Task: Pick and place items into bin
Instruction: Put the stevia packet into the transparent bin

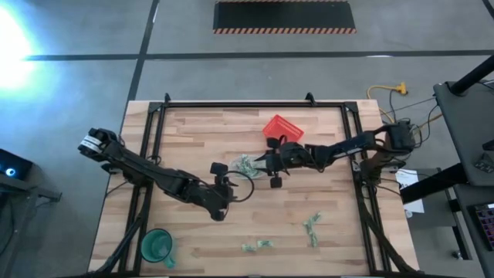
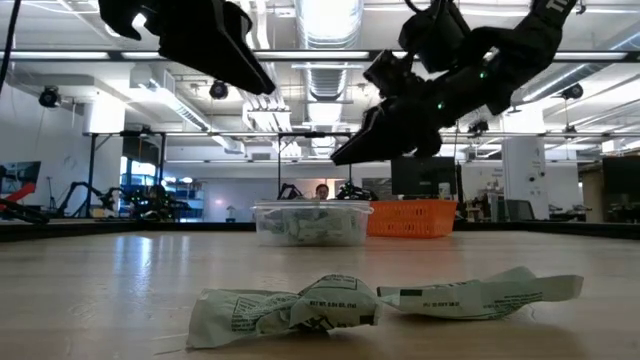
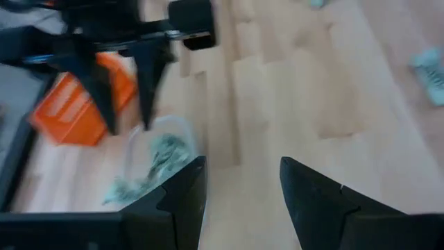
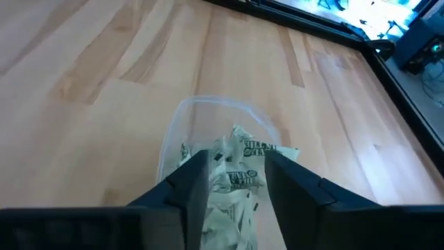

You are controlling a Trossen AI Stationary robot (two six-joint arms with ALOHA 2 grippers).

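The clear bin (image 1: pixel 245 166) sits mid-table with several pale green wrapped items (image 4: pixel 239 170) inside; it also shows in the low view (image 2: pixel 312 222). More items lie loose near the table's near edge (image 1: pixel 256 245) (image 1: pixel 312 226), and two lie close in the low view (image 2: pixel 380 298). My right gripper (image 4: pixel 236 180) (image 1: pixel 262 164) hovers open above the bin's right side, its fingers reaching left and slanting a little down over the packets. My left gripper (image 3: pixel 243 184) (image 1: pixel 230 182) hangs open above bare wood just left of and nearer than the bin, holding nothing.
A red mesh basket (image 1: pixel 282 127) stands just beyond the bin, toward the far edge. A green cup (image 1: pixel 157 245) sits at the near left corner. A black frame (image 1: pixel 231 104) borders the tabletop. Bare wood lies between the bin and the loose items.
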